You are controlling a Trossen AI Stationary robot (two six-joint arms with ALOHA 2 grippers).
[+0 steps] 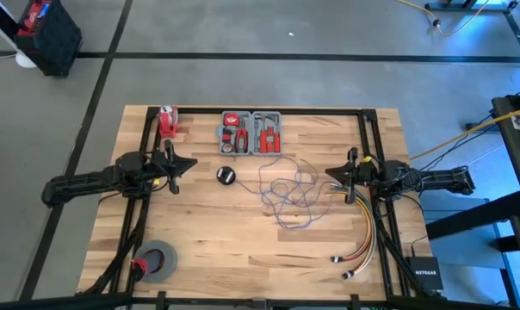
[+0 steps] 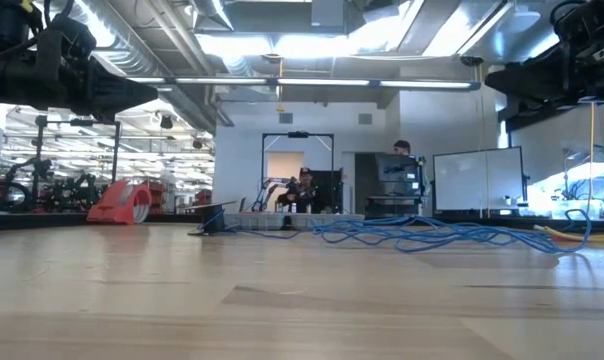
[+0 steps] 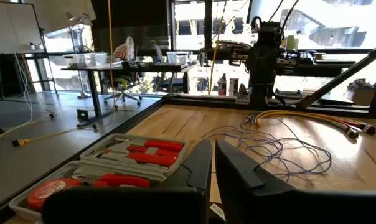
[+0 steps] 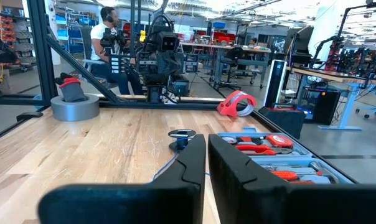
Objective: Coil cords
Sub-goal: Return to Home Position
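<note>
Wood-plank table (image 1: 243, 232), pale, black frame rails along the left, right and far sides. Near edge: grey tape roll (image 1: 157, 261) at the near-left corner; a bundle of yellow, orange and red cables (image 1: 363, 241) curves down the right side, plug ends toward the front. Mid-table: both arms lie level, held well above the wood, facing each other. Left gripper (image 1: 189, 163) on the left side, fingers drawn to a narrow slit, nothing held. Right gripper (image 1: 331, 175) on the right side, the same: narrow slit, nothing held. Between them a black spool (image 1: 226, 175) lies flat, nearer the left gripper and apart from both. Cords (image 1: 286, 194) lie uncoiled in loose, tangled blue loops on the wood between the spool and the right gripper, below its fingertips; the right wrist view shows one blue strand running up to the spool. Farther back: open grey tool case (image 1: 252, 133) with red-handled tools, just behind the spool; red tape dispenser (image 1: 167, 121) at the far-left corner. Beyond the table: grey concrete floor (image 1: 243, 34) crossed by dark lines. Low view shows an open workshop behind, with ceiling strip lights, benches, screens and a doorway. A person (image 4: 107, 28) sits at a desk past the left arm.
</note>
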